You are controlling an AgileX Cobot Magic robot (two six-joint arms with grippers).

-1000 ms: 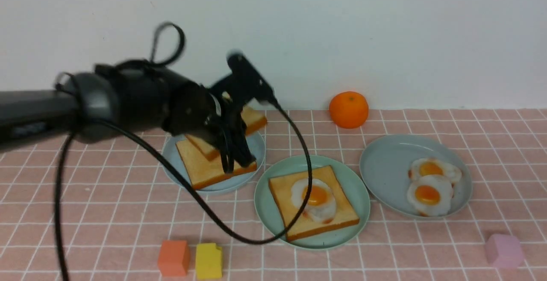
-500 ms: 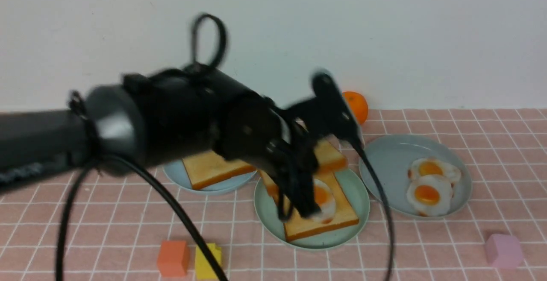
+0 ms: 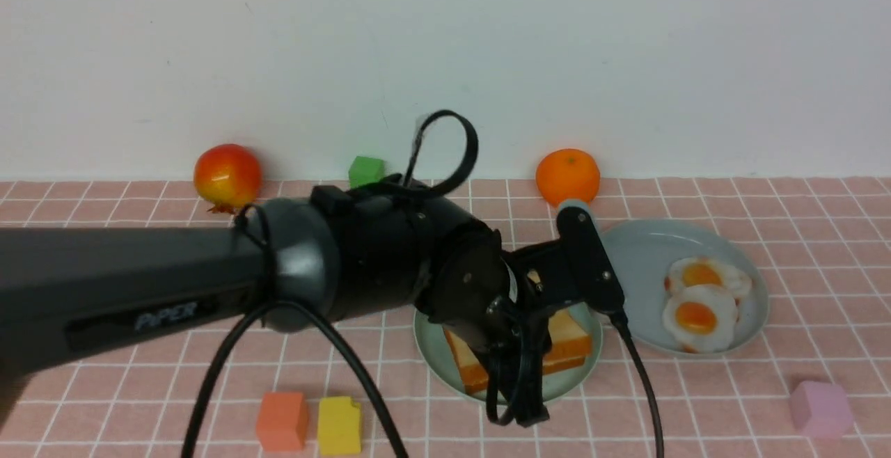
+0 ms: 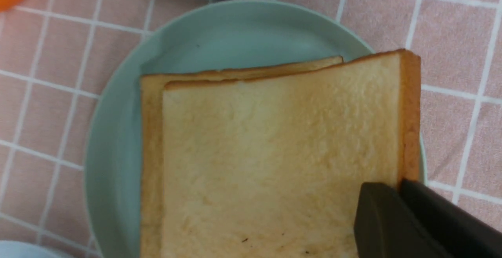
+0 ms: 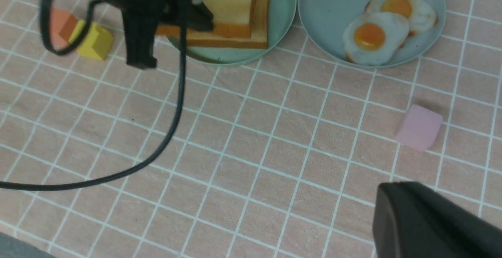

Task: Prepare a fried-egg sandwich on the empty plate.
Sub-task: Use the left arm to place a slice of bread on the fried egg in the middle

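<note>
**Colours and patterns**

Tablecloth [image 3: 731, 402] pink, white grid lines. Centre plate [image 3: 430, 341] mint-green; toast [image 4: 274, 152] pale tan, orange-brown crust. Second plate [image 3: 633, 263], at its 2 o'clock, blue-grey; eggs [image 3: 696, 317] white, orange yolks. At 7 o'clock orange block [image 3: 282, 420], yellow block [image 3: 339, 424]; at 4 o'clock pink block [image 3: 821, 408]. Left arm [image 3: 125, 291] black.

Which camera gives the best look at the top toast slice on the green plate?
The left wrist view: the top toast slice fills the frame. The right wrist view shows it small and cropped. In the front view the left arm hides most of it.
</note>
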